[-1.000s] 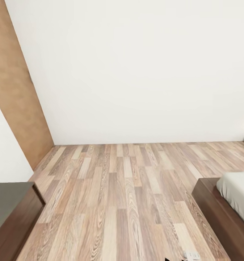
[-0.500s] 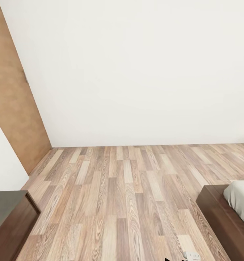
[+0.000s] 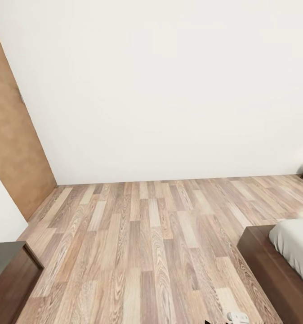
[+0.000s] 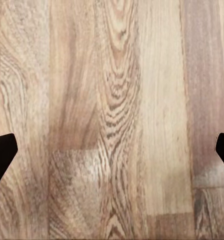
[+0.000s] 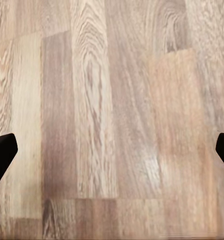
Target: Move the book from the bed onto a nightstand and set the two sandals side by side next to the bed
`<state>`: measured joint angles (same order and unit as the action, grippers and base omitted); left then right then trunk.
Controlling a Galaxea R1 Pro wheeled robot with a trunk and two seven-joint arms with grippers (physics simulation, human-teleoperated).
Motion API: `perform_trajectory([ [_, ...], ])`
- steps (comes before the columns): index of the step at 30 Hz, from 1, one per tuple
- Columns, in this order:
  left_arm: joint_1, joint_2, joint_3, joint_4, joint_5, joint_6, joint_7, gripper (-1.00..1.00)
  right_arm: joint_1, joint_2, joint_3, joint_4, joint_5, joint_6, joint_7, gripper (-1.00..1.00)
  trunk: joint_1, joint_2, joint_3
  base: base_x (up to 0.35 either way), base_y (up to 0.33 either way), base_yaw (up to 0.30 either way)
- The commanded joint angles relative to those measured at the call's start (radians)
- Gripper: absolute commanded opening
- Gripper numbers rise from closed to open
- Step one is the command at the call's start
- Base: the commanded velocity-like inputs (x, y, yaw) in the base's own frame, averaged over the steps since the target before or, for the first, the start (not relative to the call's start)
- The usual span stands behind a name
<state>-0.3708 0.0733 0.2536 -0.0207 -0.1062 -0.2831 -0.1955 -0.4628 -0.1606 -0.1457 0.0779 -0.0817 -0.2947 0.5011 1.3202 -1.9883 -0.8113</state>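
Light wood-plank floor [image 3: 151, 252], grained. Low dark brown wooden bed [image 3: 268, 265] with pale grey mattress at the floor's right edge. Left tool [image 4: 112, 152] and right tool [image 5: 112, 152] spread wide above planks.

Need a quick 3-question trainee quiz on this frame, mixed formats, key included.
1. True or false: the bed sits at the head view's right edge.
2. The wood floor meets what behind it? A) white wall B) window C) curtain
3. Fill in: both wrist views show the left gripper and right gripper with fingers spread wide, so they are ____.

Key: 1 true; 2 A, the white wall; 3 open.
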Motion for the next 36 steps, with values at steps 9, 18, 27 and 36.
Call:
perform_trajectory([
  [9,0.000,0.000,0.009,0.001,-0.010,-0.004,-0.002,1.00,-0.002,0.000,-0.003,0.005,-0.008,-0.004,0.010,1.00,0.000,0.000,-0.001,0.000,0.000,-0.279],
  [18,0.000,0.000,0.009,0.001,-0.010,-0.004,-0.002,1.00,-0.002,0.000,-0.003,0.005,-0.008,-0.004,0.010,1.00,0.000,0.000,-0.001,0.000,0.000,-0.283],
  [27,0.000,0.000,0.009,0.001,-0.010,-0.004,-0.002,1.00,-0.002,0.000,-0.003,0.005,-0.007,-0.004,0.010,1.00,0.000,0.000,-0.001,0.000,0.000,-0.283],
  [36,0.000,0.000,0.009,0.001,-0.010,-0.004,-0.002,1.00,-0.002,0.000,-0.003,0.005,-0.007,-0.004,0.010,1.00,-0.019,0.035,0.015,0.000,0.000,-0.283],
])
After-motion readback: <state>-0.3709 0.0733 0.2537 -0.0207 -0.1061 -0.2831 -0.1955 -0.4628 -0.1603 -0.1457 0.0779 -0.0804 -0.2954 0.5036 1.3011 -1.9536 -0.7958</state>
